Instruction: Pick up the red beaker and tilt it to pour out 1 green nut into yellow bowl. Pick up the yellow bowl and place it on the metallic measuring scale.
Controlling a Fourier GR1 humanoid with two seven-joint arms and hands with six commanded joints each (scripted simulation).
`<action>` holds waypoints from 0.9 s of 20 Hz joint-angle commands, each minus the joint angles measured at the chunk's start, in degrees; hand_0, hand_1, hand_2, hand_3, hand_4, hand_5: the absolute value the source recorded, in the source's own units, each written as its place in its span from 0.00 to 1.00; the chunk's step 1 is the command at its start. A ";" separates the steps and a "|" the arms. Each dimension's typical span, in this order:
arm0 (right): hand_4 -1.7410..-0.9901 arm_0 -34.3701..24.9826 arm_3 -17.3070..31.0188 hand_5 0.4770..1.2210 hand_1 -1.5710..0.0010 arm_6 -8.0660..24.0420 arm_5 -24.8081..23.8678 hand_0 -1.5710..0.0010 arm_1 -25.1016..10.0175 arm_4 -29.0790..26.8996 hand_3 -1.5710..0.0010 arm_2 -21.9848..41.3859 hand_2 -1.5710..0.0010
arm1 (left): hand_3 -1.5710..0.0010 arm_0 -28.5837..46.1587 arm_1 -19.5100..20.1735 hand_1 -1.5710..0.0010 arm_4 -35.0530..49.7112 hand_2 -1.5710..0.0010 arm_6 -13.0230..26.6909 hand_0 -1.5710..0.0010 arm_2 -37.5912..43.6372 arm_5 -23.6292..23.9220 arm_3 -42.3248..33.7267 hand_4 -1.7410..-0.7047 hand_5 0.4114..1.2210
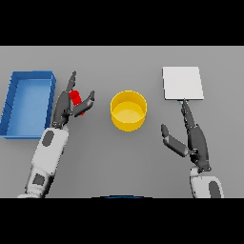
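Note:
A small red beaker [76, 98] stands on the table left of centre, partly hidden between the thumb and fingers of my left hand [64, 106]. That hand surrounds the beaker with fingers still fairly straight, not closed round it. The yellow bowl [128, 110] sits at the table's middle, upright; I see no nut in it. A flat pale square, the metallic measuring scale [183, 83], lies at the far right. My right hand [194, 139] rests open below the scale, fingers pointing toward it, to the right of the bowl.
A blue open tray [13, 101] stands at the far left, close to my left arm.

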 commanded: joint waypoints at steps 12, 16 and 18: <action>0.70 -0.96 0.60 0.27 1.00 0.29 -0.61 1.00 -0.07 0.68 1.00 -0.16 1.00 | 0.19 -2.84 -2.55 0.13 1.47 0.13 -6.57 0.13 2.73 3.79 5.60 0.10 0.88; 0.75 -1.18 0.29 0.26 1.00 0.15 -1.23 1.00 -0.02 1.93 1.00 0.32 1.00 | 0.08 -3.91 -1.97 0.05 1.41 0.05 -5.52 0.05 1.96 4.18 3.45 0.04 0.88; 0.80 -1.28 1.17 0.25 1.00 -0.61 -1.68 1.00 -0.71 2.85 1.00 0.10 1.00 | 0.05 -3.19 -0.93 0.03 0.50 0.03 -4.27 0.03 0.69 4.17 0.25 0.03 0.88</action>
